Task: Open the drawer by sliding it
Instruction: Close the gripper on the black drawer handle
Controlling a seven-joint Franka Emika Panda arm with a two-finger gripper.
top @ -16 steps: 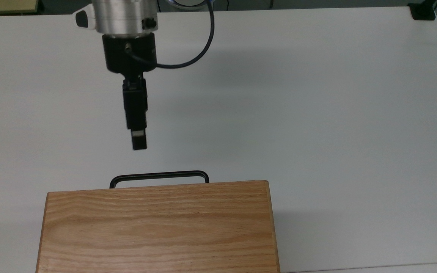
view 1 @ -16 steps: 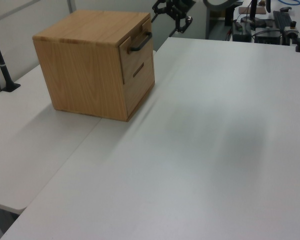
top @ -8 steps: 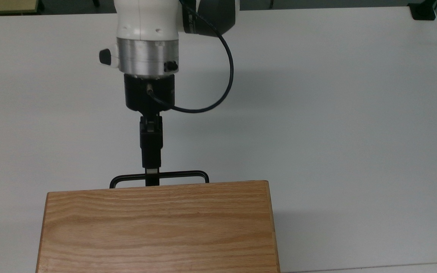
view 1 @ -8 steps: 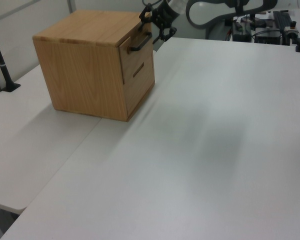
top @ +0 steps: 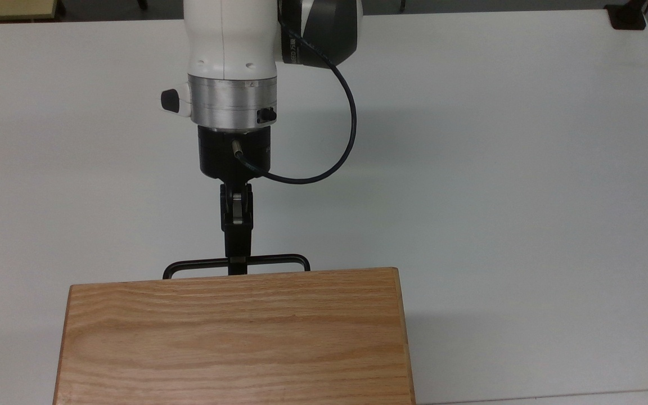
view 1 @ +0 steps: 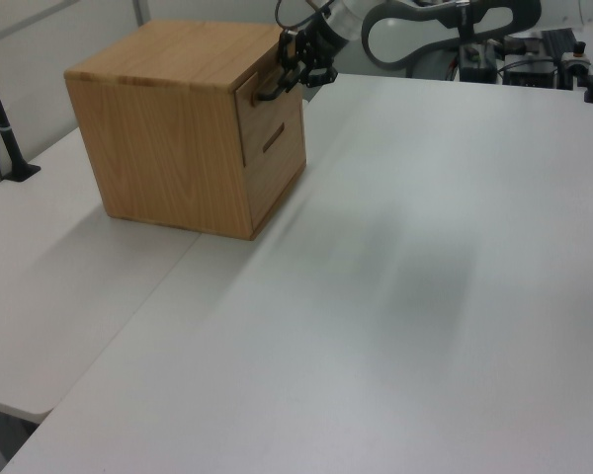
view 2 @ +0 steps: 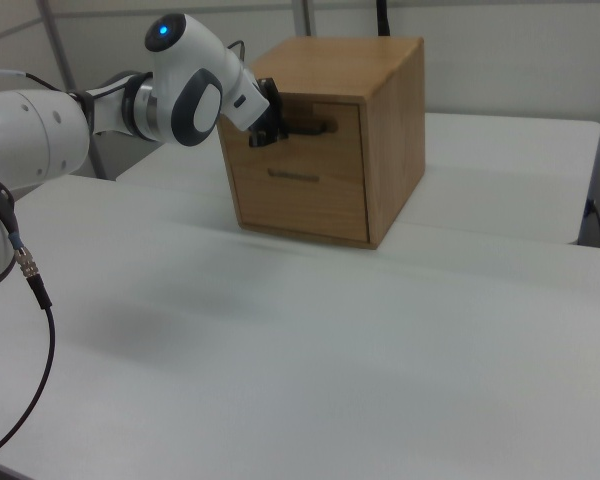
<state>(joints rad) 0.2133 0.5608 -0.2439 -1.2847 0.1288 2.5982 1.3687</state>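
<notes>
The drawer [view 2: 330,140] is the upper one in the oak cabinet [top: 234,337], and its front sits flush with the cabinet face. Its thin black bar handle [top: 270,260] sticks out past the cabinet's top edge in the top view. My gripper [top: 238,261] reaches the handle just left of its middle in the top view and crosses the bar. In the left view the gripper [view 1: 295,75] is at the handle [view 1: 274,91] on the cabinet's front. In the right view the gripper [view 2: 269,130] hides the handle's [view 2: 315,127] left part.
A second drawer [view 2: 300,195] sits below the first. The cabinet stands on a white table [top: 498,169] with wide bare surface around it. A black post [view 1: 0,109] stands at the left view's left. A black clamp [top: 628,17] sits at the table's far right corner in the top view.
The arm came down the top view from above the bare table to the handle, then shifted slightly to the top view's right along the bar. The drawer has not moved.
</notes>
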